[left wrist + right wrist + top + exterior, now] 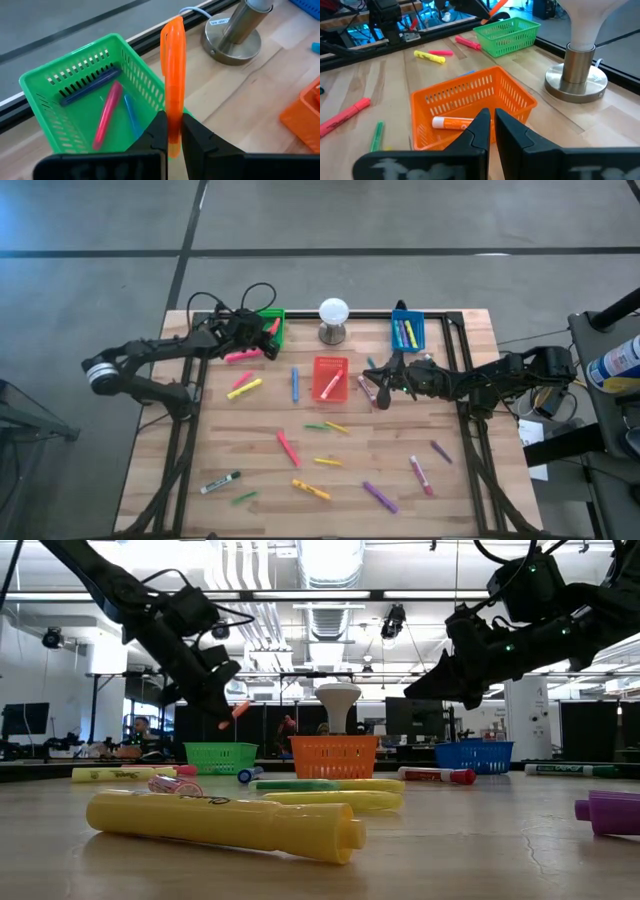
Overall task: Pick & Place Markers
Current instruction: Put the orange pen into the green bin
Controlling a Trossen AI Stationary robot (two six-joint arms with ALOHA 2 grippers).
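Orange marker (173, 80) stands pinched in the left gripper (173, 134), above the green bin's (150, 85) near-right wall; three markers lie inside. Right of it stands the white ball lamp (333, 319). The right gripper (491, 125), fingers closed and empty, hovers beside the orange bin (515, 97).

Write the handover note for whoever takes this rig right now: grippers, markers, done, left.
Left gripper: shut on an orange marker, held above the green bin at the table's far left.
Right gripper: shut, holding nothing, just over the near edge of the orange bin.
Done: three markers lie in the green bin, one orange-and-white marker in the orange bin, several in the blue bin.
Left: drop the orange marker, then clear the many markers still loose on the table, such as the yellow marker nearest the low camera.
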